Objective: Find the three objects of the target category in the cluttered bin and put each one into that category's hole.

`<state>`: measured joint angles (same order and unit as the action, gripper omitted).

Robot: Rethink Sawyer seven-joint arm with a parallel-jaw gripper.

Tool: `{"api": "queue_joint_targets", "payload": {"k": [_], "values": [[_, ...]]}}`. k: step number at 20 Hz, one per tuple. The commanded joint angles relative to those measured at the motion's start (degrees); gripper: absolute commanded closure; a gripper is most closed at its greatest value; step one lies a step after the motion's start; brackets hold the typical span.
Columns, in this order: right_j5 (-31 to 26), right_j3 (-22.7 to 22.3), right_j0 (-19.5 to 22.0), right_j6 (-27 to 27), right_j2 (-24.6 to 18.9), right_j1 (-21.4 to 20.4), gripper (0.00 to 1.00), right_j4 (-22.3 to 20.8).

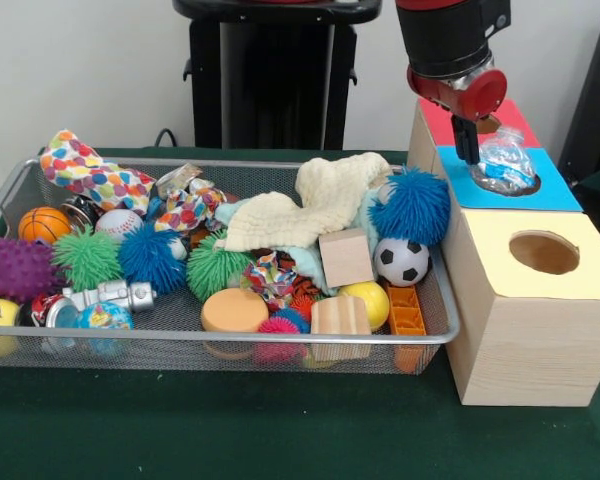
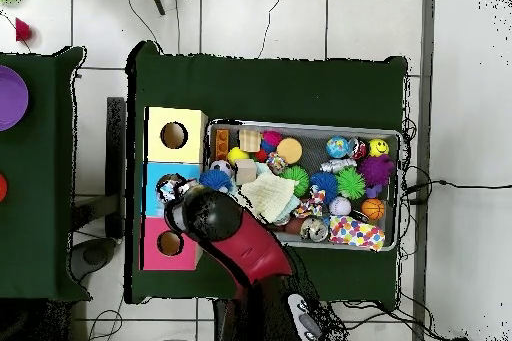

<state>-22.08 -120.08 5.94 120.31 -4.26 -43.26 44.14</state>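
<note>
The wire mesh bin (image 1: 280,338) holds many toys: spiky balls, a soccer ball (image 1: 401,261), a baseball (image 1: 118,224), wooden blocks (image 1: 345,257) and a cream cloth (image 1: 300,210). My gripper (image 1: 467,150) hangs over the blue-topped box (image 1: 560,195), right beside its hole. A crinkled clear plastic piece (image 1: 502,160) sits in that hole and touches the gripper's left side. The gripper does not hold it. In the overhead view the arm (image 2: 215,217) covers the gripper, and the plastic piece (image 2: 168,190) shows on the blue top (image 2: 155,179).
Three wooden boxes stand in a row beside the bin: a yellow top (image 1: 510,225) with an open hole (image 1: 543,252), the blue top, and a pink top (image 1: 435,120). A blue fuzzy ball (image 1: 412,207) lies at the bin's end nearest the boxes.
</note>
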Motion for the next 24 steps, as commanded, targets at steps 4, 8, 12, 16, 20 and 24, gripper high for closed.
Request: {"api": "queue_joint_targets", "payload": {"k": [4, 8, 12, 16, 20, 24], "values": [[-1.5, 0.7, 1.2, 13.3, -2.8, 2.2, 1.0, 3.6], [0.2, 0.3, 2.0, 12.0, -4.6, 2.6, 1.0, 4.8], [0.4, 0.8, 2.0, 11.4, -4.7, 3.1, 1.0, 4.7], [1.9, -1.0, 2.5, 10.4, -7.1, 2.3, 1.0, 6.6], [6.8, -2.7, 4.7, 8.5, -13.2, 3.5, 1.0, 10.5], [8.7, -2.8, 6.2, 8.0, -15.9, 4.4, 1.0, 10.9]]}}
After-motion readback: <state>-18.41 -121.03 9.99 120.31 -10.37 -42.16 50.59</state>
